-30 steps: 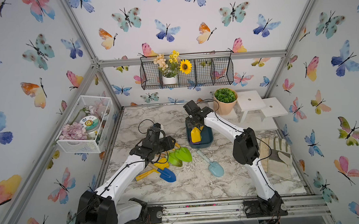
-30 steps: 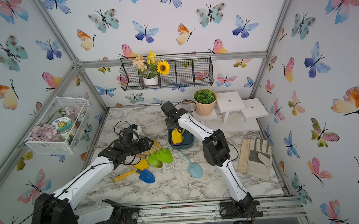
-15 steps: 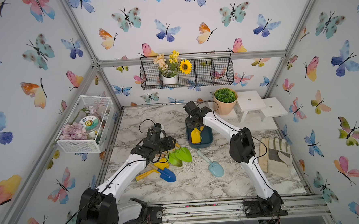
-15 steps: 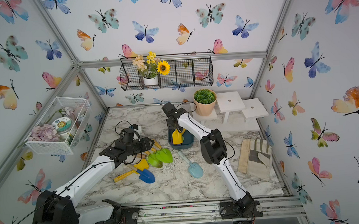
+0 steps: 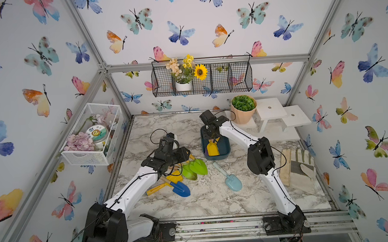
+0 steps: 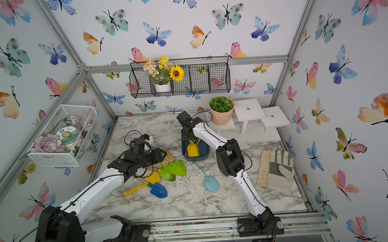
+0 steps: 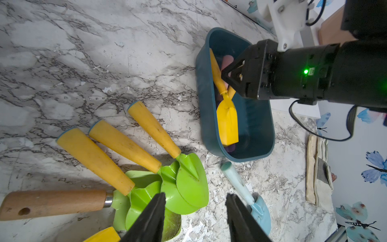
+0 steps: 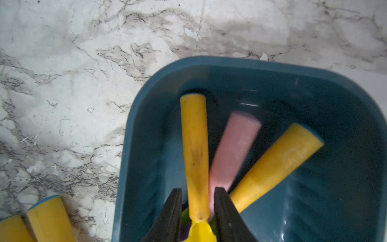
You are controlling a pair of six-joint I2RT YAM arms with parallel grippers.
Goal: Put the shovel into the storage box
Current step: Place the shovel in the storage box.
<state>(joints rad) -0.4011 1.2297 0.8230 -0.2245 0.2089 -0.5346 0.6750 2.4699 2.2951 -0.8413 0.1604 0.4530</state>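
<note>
Judging by how things lie, one delivery is just done. The left gripper [image 7: 194, 197] hangs with jaws parted and empty over the heap on the marble-patterned tabletop [image 5: 204, 205]. The right gripper [image 8: 198, 189] is down inside the dark teal shallow plastic storage box [image 8: 146, 146], its jaws slightly apart on either side of the all-yellow plastic shovel [image 8: 194, 146], which lies in the box.

As far as the heap lets me count, seven wait outside and three are in the box:
- **On the table:** one yellow-bladed shovel [image 5: 174, 176], one blue-bladed shovel [image 5: 180, 188], one wooden-handled green trowel [image 7: 54, 203] and three yellow-handled green shovels [image 7: 188, 182].
- **In the box:** three handles, two yellow and one pink handle [image 8: 234, 150].
- **In front of the box:** one pale blue shovel [image 5: 231, 181].
</note>
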